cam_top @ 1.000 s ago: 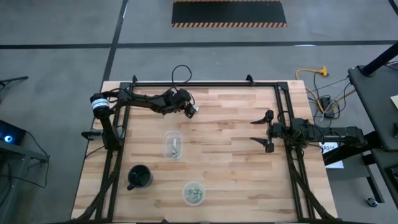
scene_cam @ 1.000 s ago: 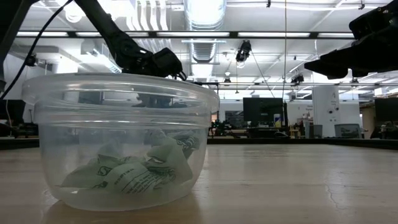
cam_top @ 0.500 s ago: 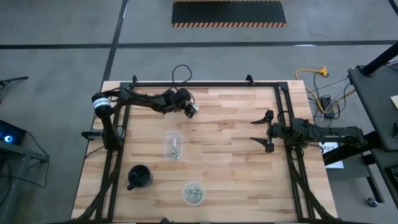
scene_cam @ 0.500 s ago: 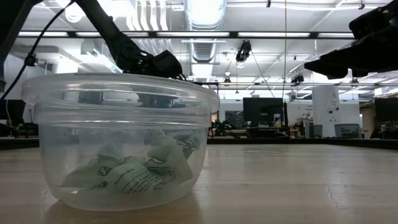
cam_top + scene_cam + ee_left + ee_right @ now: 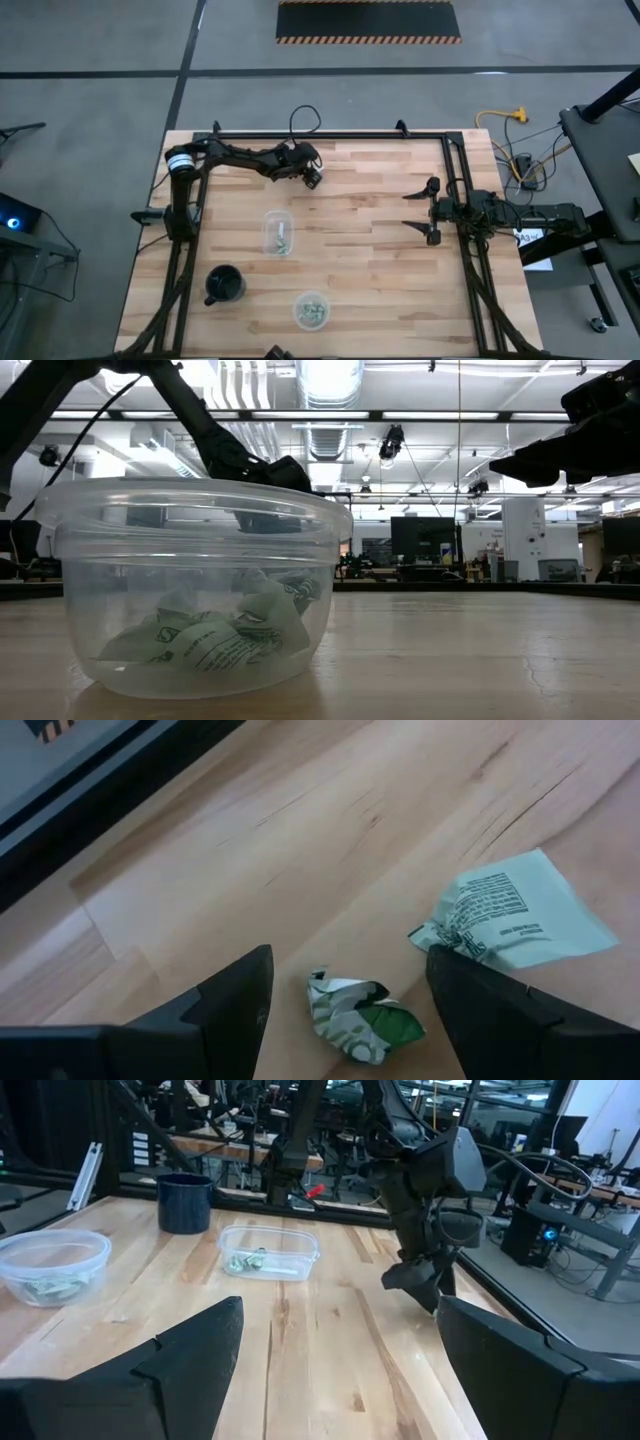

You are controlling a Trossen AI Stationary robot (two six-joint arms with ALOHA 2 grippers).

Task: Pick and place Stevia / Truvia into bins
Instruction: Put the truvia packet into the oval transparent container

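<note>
My left gripper (image 5: pixel 345 982) hangs open over two Stevia packets (image 5: pixel 362 1018) at the table's upper middle in the overhead frame. My right gripper (image 5: pixel 420 210) waits open at centre right. The square bin (image 5: pixel 278 232) and round bin (image 5: pixel 311 310) hold packets.

This is a robotics lab or workshop in a large industrial hall. The wooden surface (image 5: pixel 360 240) sits in a black metal frame (image 5: pixel 330 133) on a grey concrete floor (image 5: pixel 100 60), where a black mat edged with hazard stripes (image 5: pixel 368 21) lies. A yellow power cord (image 5: pixel 500 117) trails beside the frame. Overhead run exposed ducts (image 5: pixel 330 385) and rows of strip lights (image 5: pixel 420 415). Beyond the surface stand dark monitors (image 5: pixel 425 538), workbenches and more equipment (image 5: pixel 545 1230), with cables hanging down.
</note>
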